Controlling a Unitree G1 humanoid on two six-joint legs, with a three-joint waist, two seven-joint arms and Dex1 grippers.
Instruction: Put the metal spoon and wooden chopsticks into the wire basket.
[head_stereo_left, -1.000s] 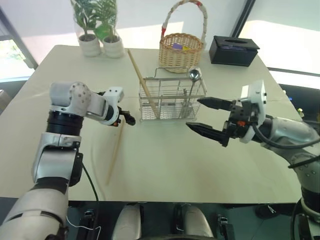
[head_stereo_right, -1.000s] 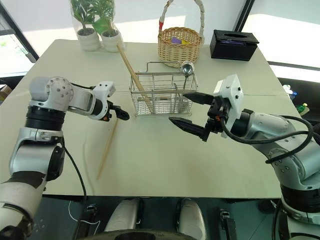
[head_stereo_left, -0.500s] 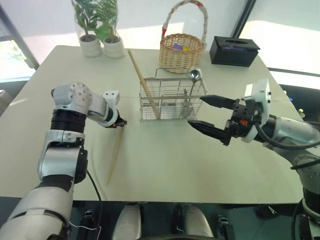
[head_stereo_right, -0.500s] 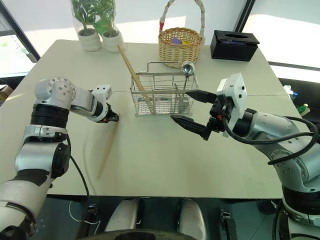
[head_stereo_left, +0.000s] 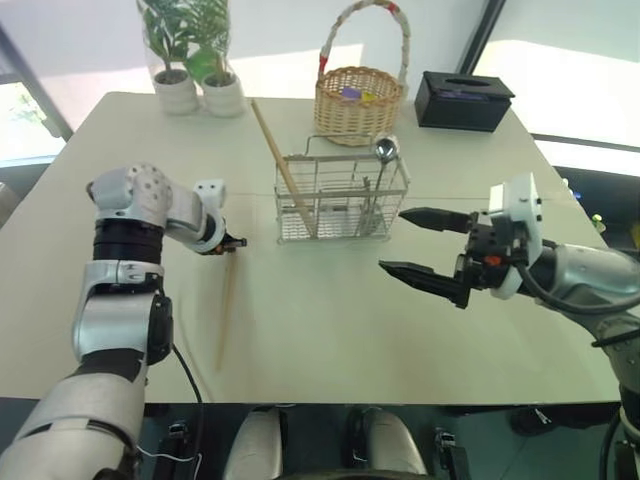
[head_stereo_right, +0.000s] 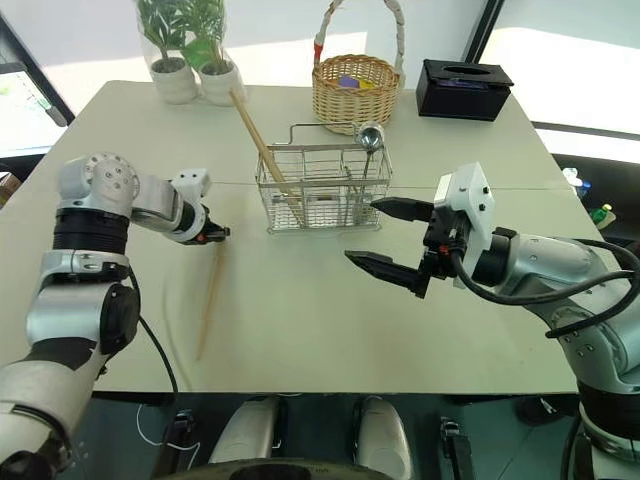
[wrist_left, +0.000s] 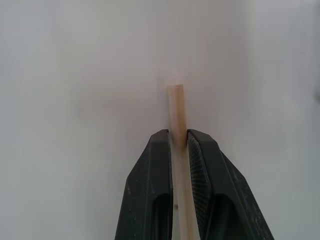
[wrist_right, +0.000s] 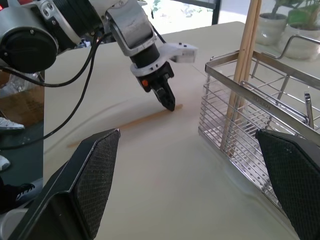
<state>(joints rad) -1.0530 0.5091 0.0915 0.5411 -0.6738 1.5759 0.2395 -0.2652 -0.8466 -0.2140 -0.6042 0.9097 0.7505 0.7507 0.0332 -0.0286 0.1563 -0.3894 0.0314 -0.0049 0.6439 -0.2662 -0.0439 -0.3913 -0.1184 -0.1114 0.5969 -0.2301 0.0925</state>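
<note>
The wire basket (head_stereo_left: 340, 196) stands mid-table. In it the metal spoon (head_stereo_left: 386, 151) stands upright, and one of the wooden chopsticks (head_stereo_left: 279, 163) leans out toward the far left. A second chopstick (head_stereo_left: 226, 308) lies flat on the table to the basket's left. My left gripper (head_stereo_left: 238, 243) points steeply down and is shut on that chopstick's far end; in the left wrist view the stick (wrist_left: 176, 107) pokes out between the closed fingers (wrist_left: 202, 150). My right gripper (head_stereo_left: 392, 240) hovers open to the basket's right, holding nothing.
A round wicker basket (head_stereo_left: 358, 96) with a tall handle stands behind the wire basket. A black tissue box (head_stereo_left: 464, 100) sits at the back right. Two potted plants (head_stereo_left: 190, 85) stand at the back left. The table's front edge (head_stereo_left: 330, 402) is close to me.
My left gripper has shifted a little left, come down onto the far end of the lying chopstick and shut on it. The right gripper has stayed open and in place.
</note>
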